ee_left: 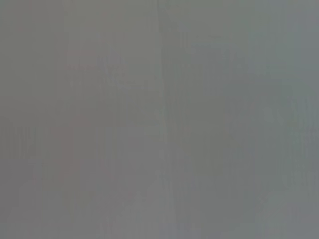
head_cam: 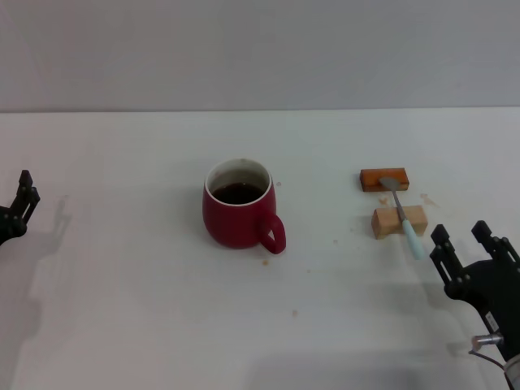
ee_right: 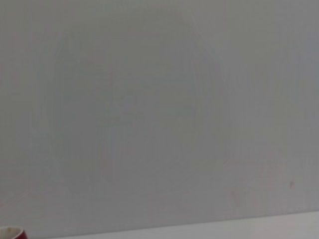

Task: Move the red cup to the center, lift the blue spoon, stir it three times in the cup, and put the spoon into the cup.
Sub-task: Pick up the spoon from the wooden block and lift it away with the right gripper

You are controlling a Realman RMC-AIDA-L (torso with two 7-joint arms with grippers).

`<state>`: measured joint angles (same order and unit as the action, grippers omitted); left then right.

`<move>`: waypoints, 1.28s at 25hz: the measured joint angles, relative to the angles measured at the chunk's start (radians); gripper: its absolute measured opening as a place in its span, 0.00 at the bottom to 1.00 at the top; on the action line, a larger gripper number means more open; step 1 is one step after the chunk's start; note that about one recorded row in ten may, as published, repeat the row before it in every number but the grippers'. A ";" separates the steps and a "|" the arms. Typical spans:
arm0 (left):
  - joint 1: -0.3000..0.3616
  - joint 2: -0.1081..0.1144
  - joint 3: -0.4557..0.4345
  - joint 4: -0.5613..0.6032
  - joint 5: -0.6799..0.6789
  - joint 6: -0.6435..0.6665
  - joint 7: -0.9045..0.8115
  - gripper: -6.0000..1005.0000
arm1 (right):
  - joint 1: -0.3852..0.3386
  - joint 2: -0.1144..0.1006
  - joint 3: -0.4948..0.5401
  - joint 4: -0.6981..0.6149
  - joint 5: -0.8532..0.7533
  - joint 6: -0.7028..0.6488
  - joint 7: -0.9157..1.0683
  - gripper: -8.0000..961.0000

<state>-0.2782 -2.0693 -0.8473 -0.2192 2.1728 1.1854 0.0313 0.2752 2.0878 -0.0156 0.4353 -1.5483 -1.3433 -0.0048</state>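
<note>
The red cup (head_cam: pixel 237 205) stands upright near the middle of the white table (head_cam: pixel 122 309), handle toward me and to the right, dark liquid inside. A sliver of its rim shows in the right wrist view (ee_right: pixel 11 232). The blue spoon (head_cam: pixel 404 218) lies across two wooden blocks to the cup's right, its grey bowl on the far block and its pale blue handle pointing toward me. My right gripper (head_cam: pixel 470 240) is open and empty, just right of the spoon handle's tip. My left gripper (head_cam: pixel 23 197) is at the far left edge, away from the cup.
An orange-brown block (head_cam: pixel 383 179) and a tan block (head_cam: pixel 399 221) carry the spoon. Small crumbs dot the table near the cup and blocks. A plain grey wall stands behind the table. The left wrist view shows only a grey surface.
</note>
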 joint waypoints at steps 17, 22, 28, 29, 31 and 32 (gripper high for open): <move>0.000 0.000 0.005 0.000 0.008 0.000 0.001 0.84 | 0.047 0.000 0.004 0.009 0.003 0.118 0.002 0.64; -0.001 0.000 0.005 0.000 0.009 0.000 0.001 0.84 | 0.056 0.000 0.011 0.009 0.005 0.136 0.002 0.64; -0.001 -0.001 0.005 0.000 0.009 0.000 0.001 0.84 | 0.069 -0.002 0.016 0.007 0.006 0.160 0.002 0.64; -0.001 -0.001 0.005 0.000 0.009 0.000 0.001 0.84 | 0.069 -0.002 0.016 0.007 0.006 0.160 0.002 0.64; -0.001 -0.002 0.005 0.000 0.009 0.000 0.001 0.84 | 0.070 -0.002 0.016 0.007 0.007 0.163 0.002 0.64; -0.001 -0.002 0.005 0.000 0.009 0.000 0.001 0.84 | 0.072 -0.002 0.016 0.007 0.007 0.165 0.002 0.64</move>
<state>-0.2791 -2.0708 -0.8421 -0.2194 2.1813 1.1854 0.0319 0.3471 2.0862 0.0000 0.4418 -1.5416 -1.1781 -0.0030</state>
